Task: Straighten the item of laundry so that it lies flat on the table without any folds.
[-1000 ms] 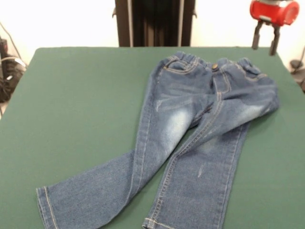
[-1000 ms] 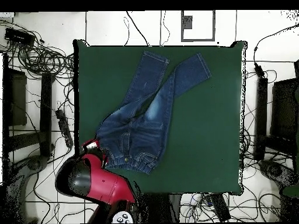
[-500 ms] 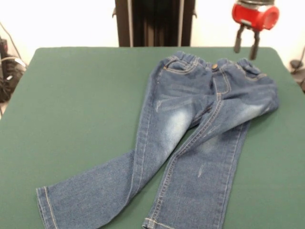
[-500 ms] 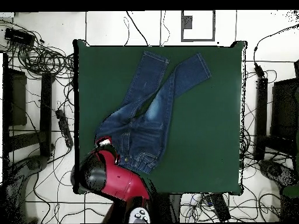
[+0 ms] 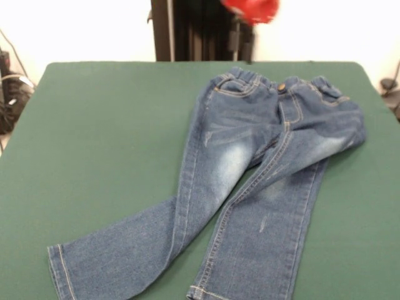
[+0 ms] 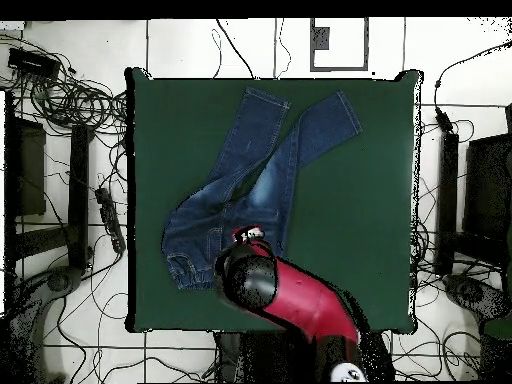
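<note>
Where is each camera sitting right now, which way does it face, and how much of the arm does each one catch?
Front view: across the table, facing the robot; shows jeans, blurred gripper at top.
Overhead view: above, looking straight down; red arm covers part of the waistband, gripper over the jeans.
Shared: jeans, table and gripper, turned half round between views.

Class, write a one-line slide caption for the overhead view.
Red arm above the waistband of creased jeans spread on a green table.

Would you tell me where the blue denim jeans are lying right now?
The blue denim jeans lie on the dark green table, right of centre in the front view, waistband at the far edge, legs running toward the camera.
</note>
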